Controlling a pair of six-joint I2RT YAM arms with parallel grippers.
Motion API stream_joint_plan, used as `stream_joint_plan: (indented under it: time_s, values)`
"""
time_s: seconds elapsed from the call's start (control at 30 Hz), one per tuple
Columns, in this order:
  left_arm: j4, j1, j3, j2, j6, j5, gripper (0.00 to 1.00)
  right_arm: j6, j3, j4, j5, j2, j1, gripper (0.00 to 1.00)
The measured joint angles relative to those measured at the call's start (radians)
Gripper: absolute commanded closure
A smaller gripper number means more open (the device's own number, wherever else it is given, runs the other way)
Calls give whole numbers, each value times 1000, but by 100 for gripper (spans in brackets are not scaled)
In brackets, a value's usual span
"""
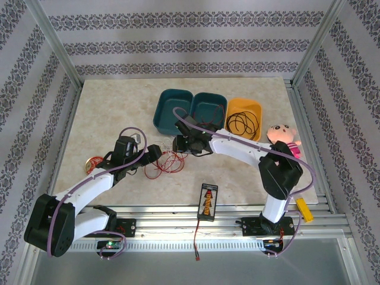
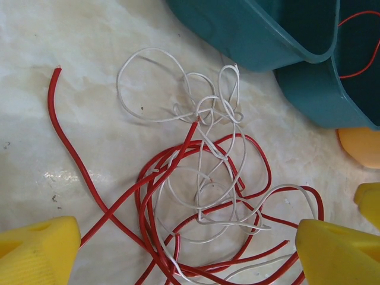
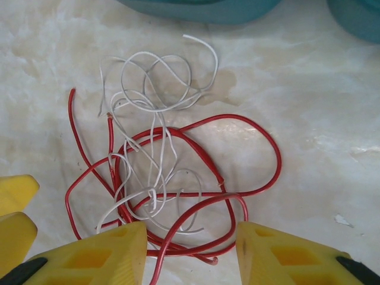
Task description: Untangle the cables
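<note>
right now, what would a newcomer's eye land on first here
A knot of red cable and white cable lies tangled on the marble table, near its middle. Behind it an orange bin holds a black cable, beside two teal bins. A pink plush toy sits at the table's right edge.

Left wrist view: thin red wire [image 2: 145, 228] and thin whitish-clear wire [image 2: 205, 113] run off the edge at 6 o'clock, yellow padded fingertips [image 2: 35, 249] of the left gripper [image 2: 184, 252] cropped at 5 and 7, two teal plastic bins [image 2: 255, 29] cropped from 12 to 3, orange plastic bin [image 2: 359, 145] a sliver at 3. Right wrist view: red loops pass behind the yellow fingers [image 3: 113, 252] of the right gripper [image 3: 190, 255] at 6. Top view: wire crossings too small to trace.
</note>
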Motion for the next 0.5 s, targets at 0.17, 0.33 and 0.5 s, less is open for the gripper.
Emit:
stream_joint_plan:
  time_s: [0.17,0.33,0.5]
  values:
    - [0,0,0,0,0,0,7,4,2,0,-14,21,11,60]
    - [0,0,0,0,0,0,7,7,11,2,-31,34,14,62]
    - [0,0,0,0,0,0,7,11,15,9,-45,62,24,67]
